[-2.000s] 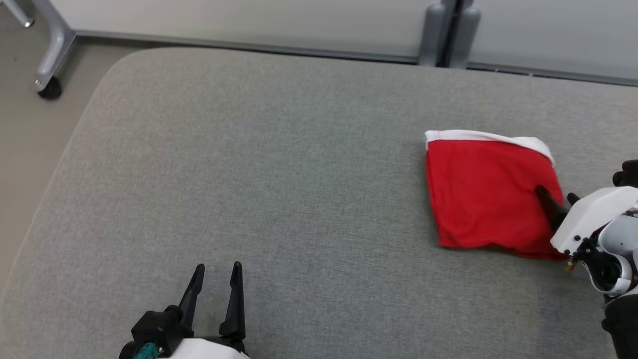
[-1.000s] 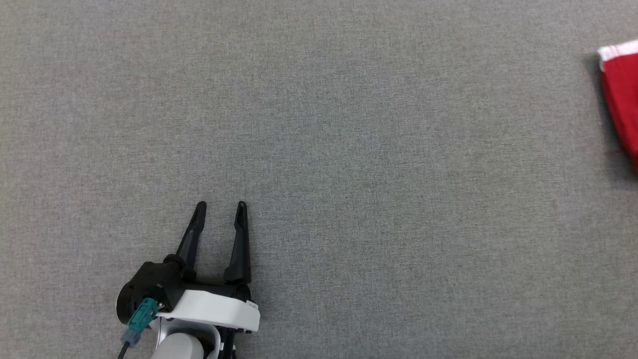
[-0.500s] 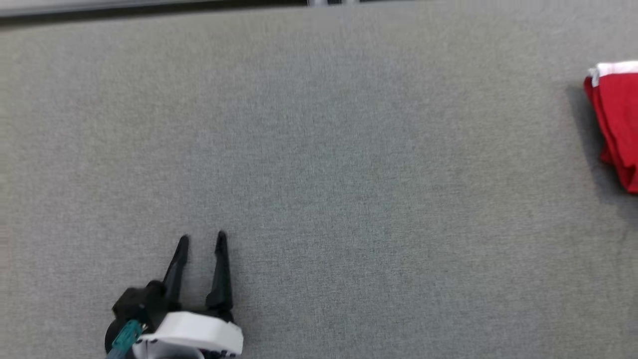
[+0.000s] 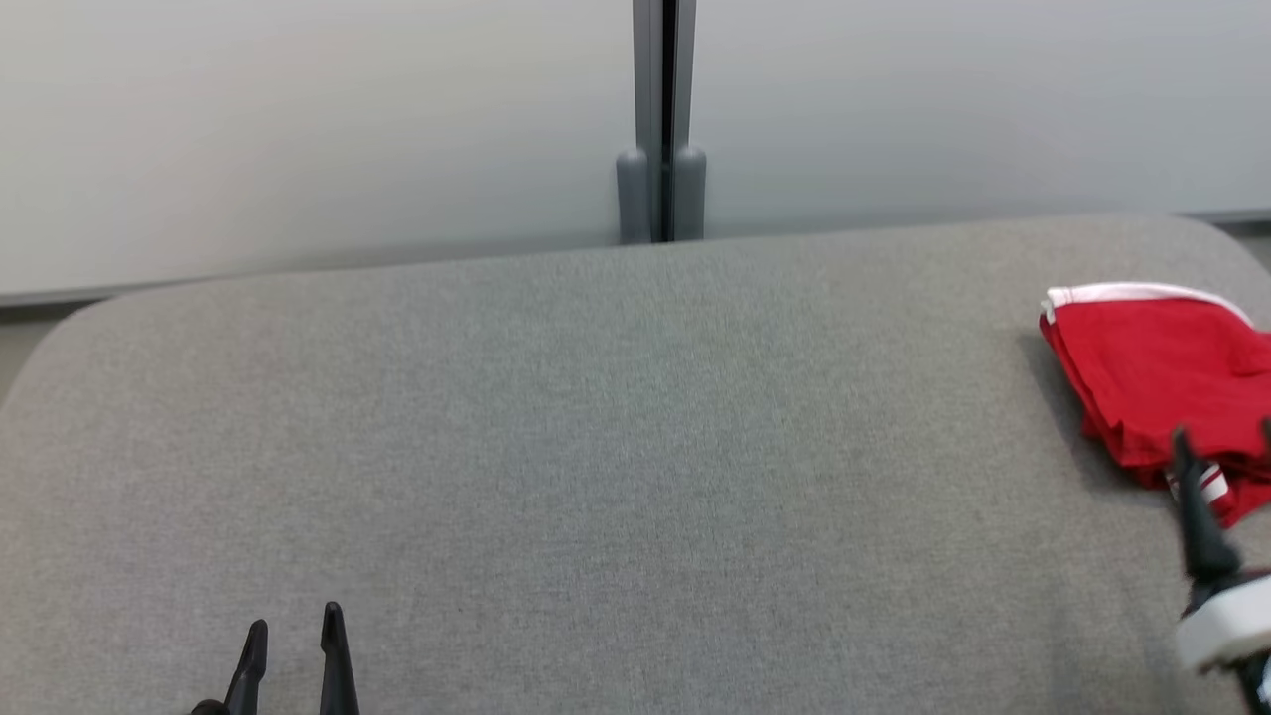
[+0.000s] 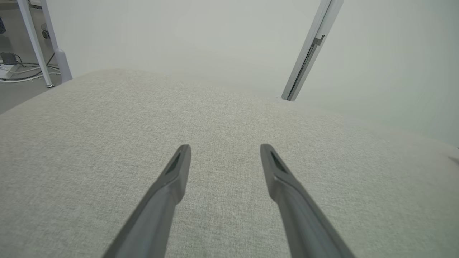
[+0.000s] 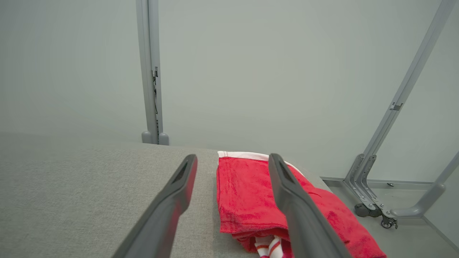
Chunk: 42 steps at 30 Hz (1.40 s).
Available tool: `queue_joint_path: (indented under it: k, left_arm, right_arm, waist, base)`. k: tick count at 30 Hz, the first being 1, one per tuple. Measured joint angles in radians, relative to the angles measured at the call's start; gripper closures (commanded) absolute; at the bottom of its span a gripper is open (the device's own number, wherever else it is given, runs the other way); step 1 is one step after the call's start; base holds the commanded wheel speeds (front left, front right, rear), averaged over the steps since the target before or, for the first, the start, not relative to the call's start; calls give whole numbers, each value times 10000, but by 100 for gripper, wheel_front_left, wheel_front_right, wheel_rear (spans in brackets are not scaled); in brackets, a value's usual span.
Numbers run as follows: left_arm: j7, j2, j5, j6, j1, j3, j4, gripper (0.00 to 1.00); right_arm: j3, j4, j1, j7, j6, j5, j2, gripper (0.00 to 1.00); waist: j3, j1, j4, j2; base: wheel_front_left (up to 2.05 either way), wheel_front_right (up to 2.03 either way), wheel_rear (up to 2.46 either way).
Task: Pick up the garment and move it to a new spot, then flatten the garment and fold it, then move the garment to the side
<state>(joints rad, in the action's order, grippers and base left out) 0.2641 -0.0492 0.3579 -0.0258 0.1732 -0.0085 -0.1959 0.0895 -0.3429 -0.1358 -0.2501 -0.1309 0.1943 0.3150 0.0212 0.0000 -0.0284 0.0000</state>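
Lying on the right end of the grey pad (image 4: 596, 447): garment (image 4: 1152, 362), red, folded to a rough rectangle. A white band runs along its far edge. Stacked layers show at its near edge, with a red-and-white striped scrap poking out there (image 6: 267, 247).

Left gripper (image 4: 295, 618): near left of the pad, well apart from the garment. Fingers spread wide with bare fabric between them (image 5: 225, 147); nothing held.

Right gripper (image 4: 1223, 432): near right, at the garment's near edge. Fingers spread wide (image 6: 233, 156); nothing clamped. In the right wrist view the left finger lies over bare pad and the right finger crosses the garment. Neither tip touches the cloth.

Post (image 4: 663, 119): grey, upright, behind the pad's far edge, between two pale wall panels.

Frame (image 6: 389, 168): grey metal, slanted, on the floor to the right past the pad; a caster (image 6: 387, 223) at its foot.

Leg (image 5: 32, 39): white, far left on the floor, cables beside it.
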Motion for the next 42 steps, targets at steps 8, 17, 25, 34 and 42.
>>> queue_joint_path:
  k: [8, 17, 25, 34, 42]
  left_arm:
    - [0, 8, -284, 487, 272, 240, -138, 0]
    - [0, 8, -412, 669, 425, 73, -376, 0]
    - [-15, 136, -207, 556, 499, 44, -863, 100]
    - [-485, 174, 1208, 644, 360, 150, -934, 100]
    - [-817, 167, 2464, 738, 15, 257, -892, 100]
  right_arm:
    - [625, 1248, 1749, -104, 0, -1540, -2000, 0]
    - [445, 1730, 2562, -113, 0, -1918, -2539, 0]
    - [330, 1294, 2741, -46, 0, -1893, -2794, 100]
    - [362, 1110, 2607, 458, 0, -115, -2828, 100]
    - [324, 1118, 2406, 761, 2, 1469, -2817, 100]
  waist:
    - [-764, -1, 157, 0]
    - [-763, 0, 132, 0]
    - [-729, 0, 112, 1]
    - [-690, 0, 124, 0]
    - [-655, 0, 135, 0]
  base:
    - [0, 0, 0]
    - [0, 0, 0]
    - [0, 0, 0]
    - [0, 0, 0]
    - [0, 0, 0]
